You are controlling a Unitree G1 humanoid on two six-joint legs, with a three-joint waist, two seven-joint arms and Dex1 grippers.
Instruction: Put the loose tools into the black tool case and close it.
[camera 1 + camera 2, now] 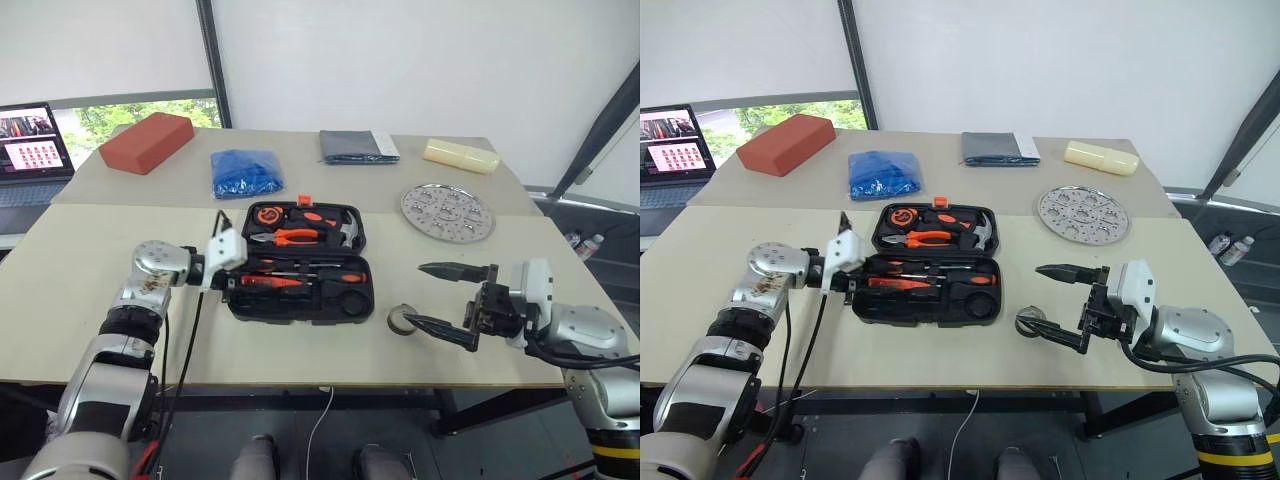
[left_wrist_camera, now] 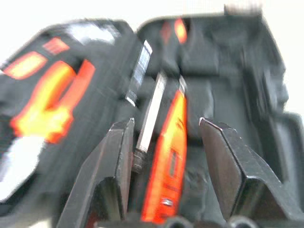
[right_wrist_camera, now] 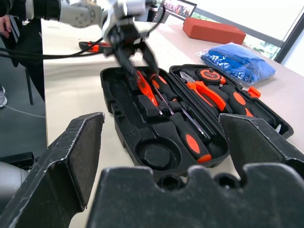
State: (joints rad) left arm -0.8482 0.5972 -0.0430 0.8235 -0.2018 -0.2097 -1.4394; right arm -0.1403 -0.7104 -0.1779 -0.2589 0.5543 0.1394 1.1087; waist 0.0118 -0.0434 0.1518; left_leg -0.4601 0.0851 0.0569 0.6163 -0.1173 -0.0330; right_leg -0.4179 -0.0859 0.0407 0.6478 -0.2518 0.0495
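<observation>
- Lying open on the table, black tool case (image 1: pixel 300 262) with lid half away from the robot and tray half nearer; long axis across the robot's front.
- Seated in the tray slots: screwdrivers with black-and-orange handles (image 3: pixel 187 135) and a slim orange tool (image 2: pixel 168 156), all running along the case's length.
- Resting loose on the table just off the case's right front corner, small dark tape roll (image 1: pixel 403 320); round slot in the tray looks vacant.
- Hovering at the case's left end, left gripper (image 2: pixel 166 156), fingers parted on either side of the slim orange tool, not pinching it, pointing along the tool's axis toward the right.
- Waiting wide open, right gripper (image 1: pixel 455 305), tape roll just beside its lower fingertip, toward the case; nothing held.
- Probably next: tape roll into the case, clearly nearer the right gripper, which points at it across the table.
</observation>
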